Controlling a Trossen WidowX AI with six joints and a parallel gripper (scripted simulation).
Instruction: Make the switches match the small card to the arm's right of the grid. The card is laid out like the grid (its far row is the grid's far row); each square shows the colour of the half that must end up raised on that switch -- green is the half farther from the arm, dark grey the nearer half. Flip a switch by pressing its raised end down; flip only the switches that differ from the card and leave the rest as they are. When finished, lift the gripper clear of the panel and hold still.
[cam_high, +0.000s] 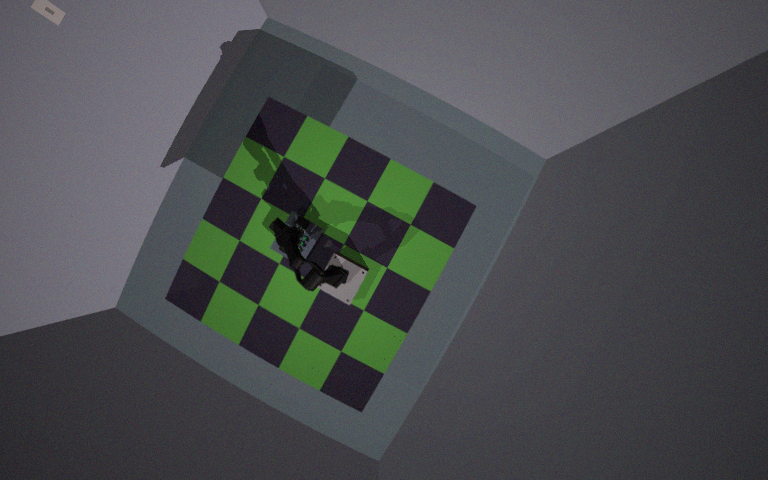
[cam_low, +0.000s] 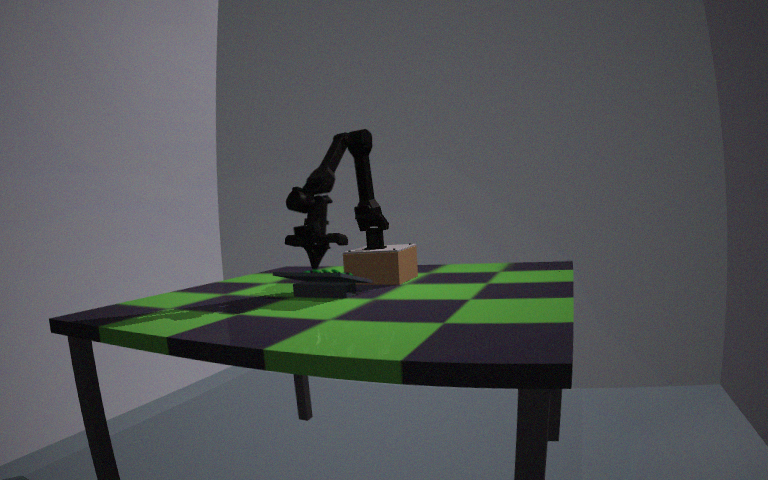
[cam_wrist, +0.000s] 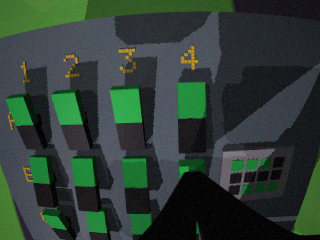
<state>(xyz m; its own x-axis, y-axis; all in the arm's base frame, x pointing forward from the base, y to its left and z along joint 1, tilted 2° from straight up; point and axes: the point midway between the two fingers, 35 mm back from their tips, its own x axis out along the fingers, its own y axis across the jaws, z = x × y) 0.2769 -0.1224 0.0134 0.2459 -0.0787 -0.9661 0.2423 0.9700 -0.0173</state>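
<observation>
- Grey switch panel (cam_wrist: 167, 60) lay flat on the checkered surface (cam_low: 362, 339), just beside the tan base block (cam_low: 380, 264), near the middle rather than any edge.
- Rows of rocker switches (cam_wrist: 127, 123) ran across the panel under yellow column numbers 1 to 4; each rocker's long axis pointed away from the arm, green half far, dark grey half near.
- Far-row switch in column 4 (cam_wrist: 191, 115) showed green above dark; which half stood raised could not be told for most.
- Small card (cam_wrist: 255, 172) sat to the right of the grid, touching no switch, showing green and dark squares in three rows.
- Pincer (cam_low: 314, 261) pointed straight down, tip close above the near-right part of the grid, covering the lower switches of column 4 in the wrist view; contact could not be told.
- Closed tight to a narrow point, with nothing held.
- Open room lay all round the panel except on the block's side; wide checkered margins reached the surface's edges.
</observation>
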